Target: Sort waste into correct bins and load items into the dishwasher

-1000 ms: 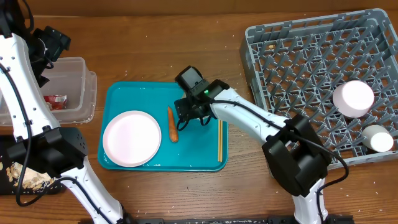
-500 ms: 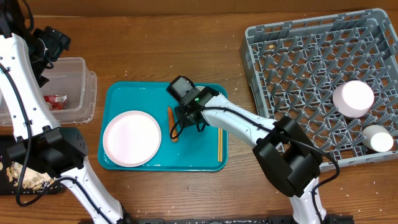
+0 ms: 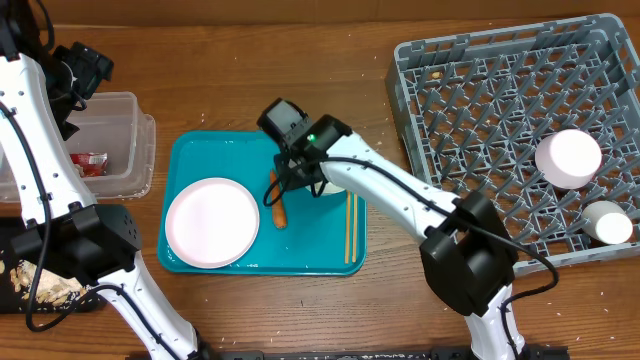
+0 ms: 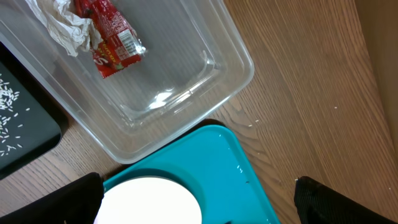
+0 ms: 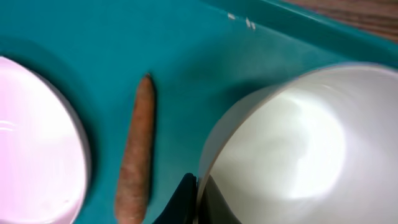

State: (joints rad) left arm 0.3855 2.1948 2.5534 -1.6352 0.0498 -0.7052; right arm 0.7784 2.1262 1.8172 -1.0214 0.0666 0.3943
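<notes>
In the right wrist view my right gripper is shut on the rim of a white bowl, one finger inside and one outside. An orange carrot stick lies just left of it on the teal tray, beside the white plate. From overhead the right gripper sits over the tray, hiding the bowl; the carrot stick, the plate and the chopsticks show. My left gripper hangs open above the clear tub, which holds a red wrapper and tissue.
The grey dish rack stands at the right with an upturned bowl and a small cup in it. A black tray with food scraps lies at the front left, next to the tub.
My right gripper has closed on the bowl's rim and risen a little over the tray. The chopsticks shifted slightly. The left arm has stayed where it was.
</notes>
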